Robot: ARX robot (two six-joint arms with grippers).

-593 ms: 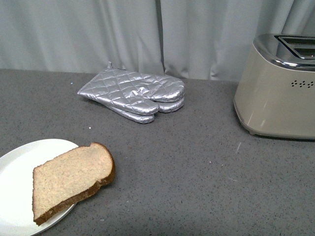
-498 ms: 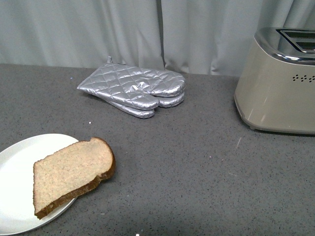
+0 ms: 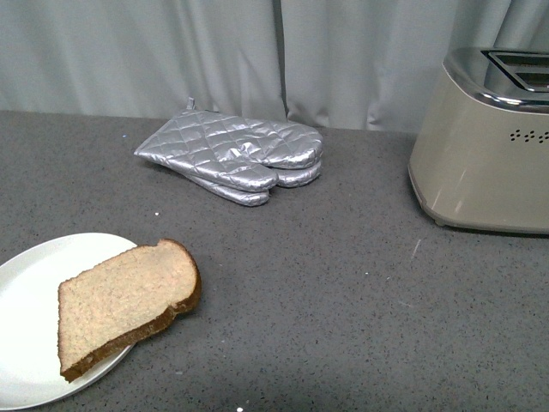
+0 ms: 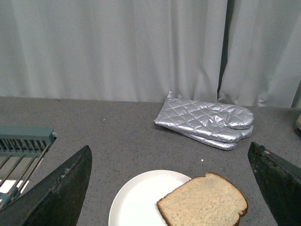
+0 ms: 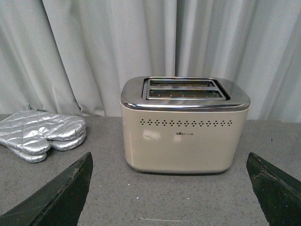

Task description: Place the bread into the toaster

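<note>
The bread (image 3: 124, 305) is a light brown slice with a dark crust. It lies half on a round white plate (image 3: 34, 309) at the front left, its rounded end hanging over the rim onto the counter. It also shows in the left wrist view (image 4: 204, 202). The beige toaster (image 3: 485, 146) with a chrome top stands at the far right; its two empty slots show in the right wrist view (image 5: 184, 125). My left gripper (image 4: 171, 188) is open, above the plate and bread. My right gripper (image 5: 169, 188) is open, facing the toaster's side. Neither arm shows in the front view.
A pair of silver quilted oven mitts (image 3: 232, 159) lies at the back middle of the grey counter (image 3: 343, 292). Grey curtains (image 3: 171, 51) hang behind. A green wire rack (image 4: 21, 150) shows in the left wrist view beside the plate.
The front view has shifted slightly: everything sits a little higher than 0.6 s ago. The bread, plate, mitts and toaster have not moved on the counter.
</note>
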